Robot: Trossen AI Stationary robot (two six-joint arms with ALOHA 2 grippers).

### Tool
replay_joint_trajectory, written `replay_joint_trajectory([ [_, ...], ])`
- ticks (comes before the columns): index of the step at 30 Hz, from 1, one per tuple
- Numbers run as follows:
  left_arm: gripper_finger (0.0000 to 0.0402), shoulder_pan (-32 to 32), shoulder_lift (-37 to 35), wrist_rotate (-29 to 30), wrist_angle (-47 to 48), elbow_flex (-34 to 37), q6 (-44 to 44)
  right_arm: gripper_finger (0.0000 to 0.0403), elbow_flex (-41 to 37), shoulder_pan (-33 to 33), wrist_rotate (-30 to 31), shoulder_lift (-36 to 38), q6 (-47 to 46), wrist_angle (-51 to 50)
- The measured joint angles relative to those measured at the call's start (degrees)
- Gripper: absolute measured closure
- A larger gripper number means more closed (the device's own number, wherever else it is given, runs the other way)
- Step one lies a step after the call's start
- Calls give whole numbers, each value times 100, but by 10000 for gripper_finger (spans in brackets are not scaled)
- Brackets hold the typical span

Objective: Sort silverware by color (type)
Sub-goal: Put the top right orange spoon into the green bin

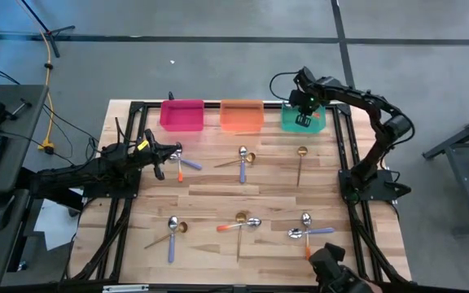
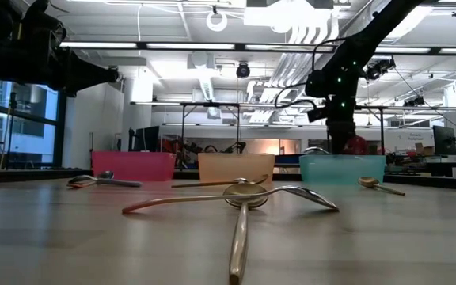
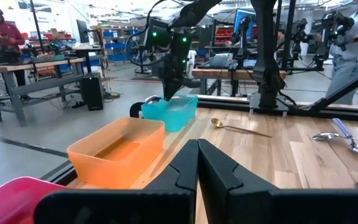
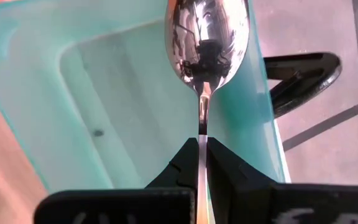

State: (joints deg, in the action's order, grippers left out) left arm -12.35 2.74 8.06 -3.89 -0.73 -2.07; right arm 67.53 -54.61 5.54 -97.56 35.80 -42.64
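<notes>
spoons lie scattered on the wooden table [image 1: 218,195]: near the front edge a purple-handled spoon [image 1: 171,236], an orange-handled spoon [image 1: 238,223] and a crossed pair [image 1: 306,231]; farther back five more, among them a gold spoon [image 1: 301,163]. the left gripper [image 1: 177,152] hovers over the table's left side, fingers [image 3: 185,168] pressed together on nothing. at the far edge stand a pink bin [image 1: 182,115], an orange bin [image 1: 242,115] and a teal bin [image 1: 320,122]. the right gripper [image 4: 202,149] hangs over the teal bin, fingers clamped on a silver spoon [image 4: 207,37].
</notes>
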Motion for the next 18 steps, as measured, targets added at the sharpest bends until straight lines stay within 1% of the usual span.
replay_joint_trajectory([
  [6,401,2,0,-14,5,0,184,402,0,-17,-18,-62,-51,-46],
  [11,401,2,0,-55,41,0,242,402,0,-57,-24,-63,-286,-134],
  [18,401,2,0,-41,-55,0,255,402,0,-118,-60,-63,-132,-213],
])
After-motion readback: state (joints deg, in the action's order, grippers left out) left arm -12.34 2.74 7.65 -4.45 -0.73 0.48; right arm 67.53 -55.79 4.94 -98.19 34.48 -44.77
